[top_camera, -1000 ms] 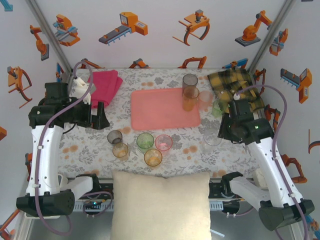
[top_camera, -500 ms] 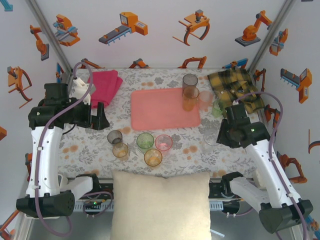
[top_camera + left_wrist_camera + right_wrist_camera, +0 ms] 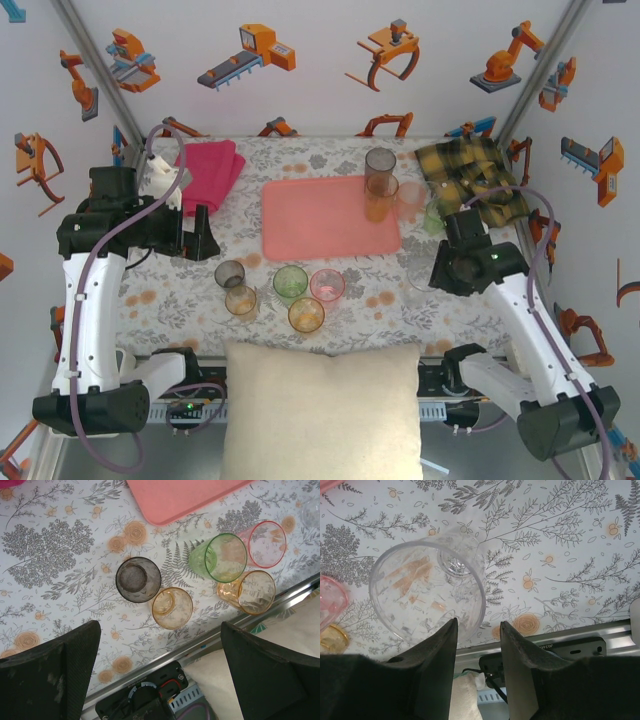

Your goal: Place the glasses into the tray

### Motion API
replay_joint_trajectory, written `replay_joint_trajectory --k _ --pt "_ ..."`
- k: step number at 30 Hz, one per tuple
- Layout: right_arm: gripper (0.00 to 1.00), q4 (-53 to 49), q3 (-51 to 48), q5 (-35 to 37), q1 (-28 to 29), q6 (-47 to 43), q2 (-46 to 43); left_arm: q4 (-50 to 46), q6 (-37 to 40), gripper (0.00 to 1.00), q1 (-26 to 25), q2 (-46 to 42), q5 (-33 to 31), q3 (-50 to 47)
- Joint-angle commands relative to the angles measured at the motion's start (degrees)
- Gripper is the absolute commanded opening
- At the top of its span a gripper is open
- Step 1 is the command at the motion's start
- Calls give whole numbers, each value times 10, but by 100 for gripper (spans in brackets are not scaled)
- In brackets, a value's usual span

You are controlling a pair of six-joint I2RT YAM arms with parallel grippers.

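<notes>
The salmon-pink tray [image 3: 320, 220] lies at the table's middle, and its corner [image 3: 185, 497] shows in the left wrist view. A clear glass [image 3: 427, 587] stands right of it [image 3: 421, 272]. My right gripper [image 3: 477, 625] is open over this glass's rim; one finger [image 3: 440, 655] overlaps the mouth and the other stands outside, clear of the wall. In front of the tray stand several glasses: smoky grey [image 3: 138, 579], amber [image 3: 172, 608], green [image 3: 225, 557], pink [image 3: 266, 544] and amber [image 3: 255, 592]. More glasses [image 3: 381, 195] cluster at the tray's right edge. My left gripper [image 3: 160, 680] hangs wide open and empty above the table's left side.
A folded magenta towel [image 3: 210, 165] lies at the back left and a yellow plaid cloth [image 3: 470, 170] at the back right. A cream pillow [image 3: 320, 400] sits below the table's metal front rail [image 3: 240, 625].
My right gripper has moved down, coming over the clear glass. The left arm and the other glasses have not moved.
</notes>
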Motion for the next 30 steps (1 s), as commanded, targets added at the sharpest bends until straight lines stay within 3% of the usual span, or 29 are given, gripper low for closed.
replay_joint_trajectory --k 1,7,24,30 --pt "39 25 -6 19 0 4 11 -4 -3 97 -2 0 12 -3" --pt "36 43 -1 20 -1 -1 42 -4 -2 97 -2 -2 12 -5" --pt "10 50 -4 25 -1 -16 53 -1 -3 97 -2 -10 18 -11" --pt "9 45 -1 31 0 -28 65 -1 -3 97 -2 -10 19 -13"
